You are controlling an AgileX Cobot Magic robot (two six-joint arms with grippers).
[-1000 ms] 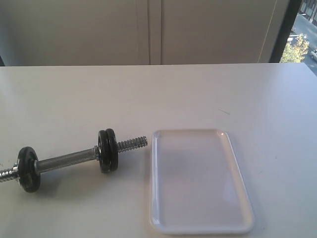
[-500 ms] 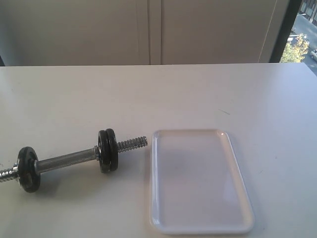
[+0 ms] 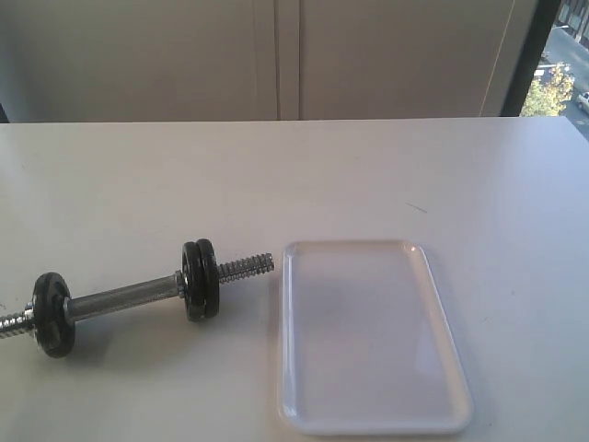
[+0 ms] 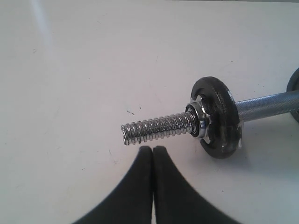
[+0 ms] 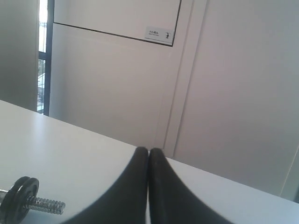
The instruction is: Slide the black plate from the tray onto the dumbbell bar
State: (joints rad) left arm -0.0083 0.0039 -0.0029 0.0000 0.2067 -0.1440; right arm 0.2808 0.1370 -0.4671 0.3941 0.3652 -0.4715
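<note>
On the tabletop (image 3: pixel 368 175), noted the tray (image 3: pixel 368 341) bare, with no disc on it. Just beside the tray, off one long side, found the dumbbell bar (image 3: pixel 120 299) lying flat, one threaded end pointing at the tray rim, near but apart. Counted two black discs pressed together on the bar end nearer the tray, one at the far end. Judged the black plate (image 3: pixel 210 276) to be the disc of the pair closer to the tray; cannot confirm which. Judged the sliding step complete. Next move, if any: check seating against the neighbouring disc, then draw both arms clear. Found the left hand (image 4: pixel 153 148) fully closed, empty, tips held back from and well above the threaded end farthest from the tray, no contact seen. Found the right hand (image 5: pixel 148 150) likewise closed and empty, raised, aimed at the back wall.
</note>
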